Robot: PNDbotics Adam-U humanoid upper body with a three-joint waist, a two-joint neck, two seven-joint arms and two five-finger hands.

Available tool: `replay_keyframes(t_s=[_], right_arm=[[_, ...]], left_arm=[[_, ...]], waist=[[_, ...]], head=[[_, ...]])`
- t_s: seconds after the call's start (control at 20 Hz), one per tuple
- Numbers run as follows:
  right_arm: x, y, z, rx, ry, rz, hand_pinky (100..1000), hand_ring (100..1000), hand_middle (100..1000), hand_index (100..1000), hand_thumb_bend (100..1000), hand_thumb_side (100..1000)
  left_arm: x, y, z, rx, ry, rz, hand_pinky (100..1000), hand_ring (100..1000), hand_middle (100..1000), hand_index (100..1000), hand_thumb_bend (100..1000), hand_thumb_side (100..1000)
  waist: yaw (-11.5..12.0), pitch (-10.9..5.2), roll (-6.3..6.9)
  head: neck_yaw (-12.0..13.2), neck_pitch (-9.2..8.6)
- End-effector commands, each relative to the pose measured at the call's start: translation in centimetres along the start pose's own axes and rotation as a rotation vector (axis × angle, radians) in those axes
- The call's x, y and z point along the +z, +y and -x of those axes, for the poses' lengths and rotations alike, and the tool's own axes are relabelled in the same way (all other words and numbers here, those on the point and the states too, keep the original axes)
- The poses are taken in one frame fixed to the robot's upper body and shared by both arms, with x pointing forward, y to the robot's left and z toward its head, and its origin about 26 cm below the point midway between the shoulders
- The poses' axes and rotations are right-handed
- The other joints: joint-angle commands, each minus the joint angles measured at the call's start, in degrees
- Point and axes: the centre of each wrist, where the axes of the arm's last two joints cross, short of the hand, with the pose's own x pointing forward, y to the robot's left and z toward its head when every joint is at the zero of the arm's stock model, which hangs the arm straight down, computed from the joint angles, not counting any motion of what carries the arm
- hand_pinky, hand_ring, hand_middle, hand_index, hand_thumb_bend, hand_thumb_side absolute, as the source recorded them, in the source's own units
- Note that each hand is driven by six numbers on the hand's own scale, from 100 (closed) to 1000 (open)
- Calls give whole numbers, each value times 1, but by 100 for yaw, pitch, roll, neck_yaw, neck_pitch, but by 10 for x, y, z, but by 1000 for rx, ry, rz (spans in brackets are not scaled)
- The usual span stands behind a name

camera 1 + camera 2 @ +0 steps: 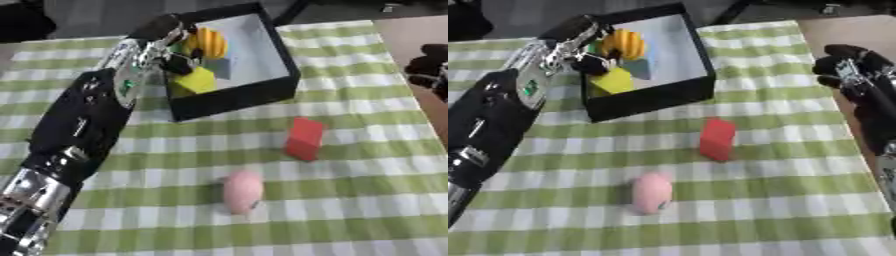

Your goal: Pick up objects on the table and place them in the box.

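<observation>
While the left hand [179, 47] was held over the far-left corner of the box [262, 92], its fingers curled around an orange-yellow object [210, 42], a yellow block [197, 80] was seen below it. The object would best be lowered clear of the wall before release. The right hand [850, 70] was kept at the desk [367, 200] edge, its fingers' state impossible to tell, and the red block [304, 138] and pink object [242, 190] were left outside.

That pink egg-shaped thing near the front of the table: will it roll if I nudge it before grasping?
Probably. The pink object looks rounded and smooth, lying on its side on the flat checked cloth, so a nudge would likely roll it. Its smooth curve may also slip between fingers. The red block beside it looks flat-sided and steadier.
</observation>
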Motion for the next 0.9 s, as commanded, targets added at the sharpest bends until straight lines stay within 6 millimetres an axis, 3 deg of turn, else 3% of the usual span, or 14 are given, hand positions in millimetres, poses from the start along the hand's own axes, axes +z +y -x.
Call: replay_keyframes(t_s=[0.05,0.3,0.45,0.5,0.6,0.65,0.75,0.9], right_arm=[[-1,-3,-8,18,-22,0,835,766,645,767,100,551],[1,-5,-6,22,-15,3,835,765,645,768,100,552],[1,-5,-6,24,-12,5,835,765,644,768,100,552],[2,-6,-5,24,-11,6,835,765,644,768,100,552],[2,-6,-5,27,-9,8,835,765,644,767,100,551],[2,-7,-5,28,-9,9,835,765,644,767,100,552],[3,-8,-5,29,-8,12,835,765,644,767,100,551],[4,-9,-5,34,-6,17,835,765,644,767,100,549]], left_arm=[[1,20,-4,12,-14,-53,827,841,824,943,708,483],[5,36,-7,48,-36,-64,842,854,821,935,740,405],[8,43,-7,82,-54,-76,846,855,816,920,628,378],[9,45,-7,98,-59,-82,854,860,820,913,503,328],[12,47,-7,142,-76,-73,880,885,838,896,275,120],[14,49,-7,176,-85,-66,878,882,830,886,198,100],[19,55,-7,236,-102,-73,879,879,824,872,129,100],[28,69,-8,296,-132,-106,875,871,817,858,100,100]], waist=[[18,-48,2],[64,-102,7],[92,-133,6],[100,-140,4],[120,-154,3],[132,-161,2],[151,-174,-5],[188,-200,-15]], head=[[-1,21],[-23,61],[-40,78],[-45,86],[-62,101],[-69,109],[-89,123],[-135,148]])
